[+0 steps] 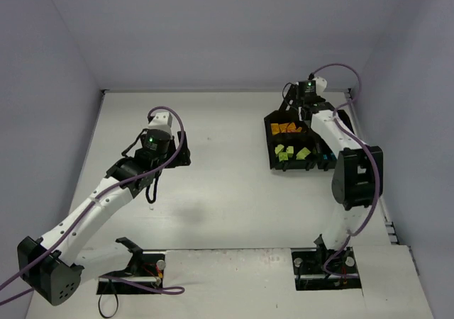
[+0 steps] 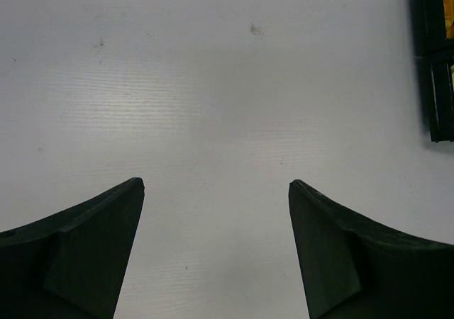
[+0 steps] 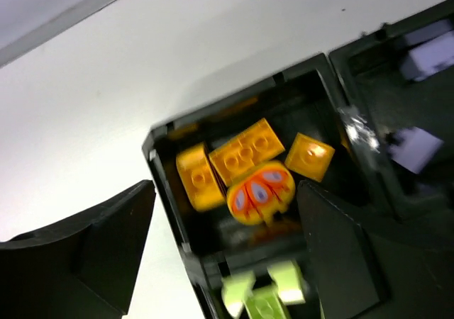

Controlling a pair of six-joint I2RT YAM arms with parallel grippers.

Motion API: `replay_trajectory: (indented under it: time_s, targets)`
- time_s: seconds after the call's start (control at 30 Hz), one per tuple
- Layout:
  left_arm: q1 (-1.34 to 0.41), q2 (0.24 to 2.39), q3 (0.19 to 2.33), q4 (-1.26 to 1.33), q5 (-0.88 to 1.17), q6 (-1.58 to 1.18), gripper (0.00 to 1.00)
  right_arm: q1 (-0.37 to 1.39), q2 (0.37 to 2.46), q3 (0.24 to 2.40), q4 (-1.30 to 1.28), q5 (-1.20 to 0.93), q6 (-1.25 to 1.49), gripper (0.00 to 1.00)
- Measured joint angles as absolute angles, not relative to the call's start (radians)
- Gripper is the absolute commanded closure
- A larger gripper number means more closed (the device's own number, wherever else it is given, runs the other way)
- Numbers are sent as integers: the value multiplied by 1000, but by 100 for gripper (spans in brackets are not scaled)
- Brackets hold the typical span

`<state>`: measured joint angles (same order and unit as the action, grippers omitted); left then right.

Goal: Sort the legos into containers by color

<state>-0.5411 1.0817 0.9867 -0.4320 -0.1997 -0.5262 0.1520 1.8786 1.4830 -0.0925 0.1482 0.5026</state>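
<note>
Wide, empty left fingers [image 2: 78,252]; right fingers [image 3: 89,255] apart above orange legos [image 3: 245,156]

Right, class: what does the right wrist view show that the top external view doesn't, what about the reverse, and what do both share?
Only the right wrist view: a round patterned orange piece among the bricks, and pale purple bricks in the next compartment. Only the top external view: the left arm and cyan bricks. Both: the black tray, orange bricks, yellow-green bricks.
</note>
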Motion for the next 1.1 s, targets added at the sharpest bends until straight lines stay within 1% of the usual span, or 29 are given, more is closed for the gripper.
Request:
replay_trajectory:
  time_s: [0.03,0.07,0.1,0.23,0.37,0.53,0.8,1.1]
  targets:
    - [-541,1076,987,-438,-205,-523,24,152,1827,1443,-81,145,476,19]
    - [-541,1071,987,-443,-210,-519,24,152,1768,1402,-82,141,451,11]
    - [-541,1064,987,-450,-215,-514,24,152,1695,1358,-77,140,425,0]
    - [-541,1028,995,-480,-239,-490,24,153,1388,1219,-60,130,314,0]
    - [-541,975,1016,-504,-268,-461,24,153,1094,1131,-58,130,239,0]
    - [-535,908,1058,-540,-300,-433,24,153,816,1034,-110,135,189,0]
    - [-535,828,1091,-602,-374,-419,24,153,588,925,-236,99,151,0]
    - [-535,772,1137,-697,-440,-400,24,159,501,923,-279,78,151,0]
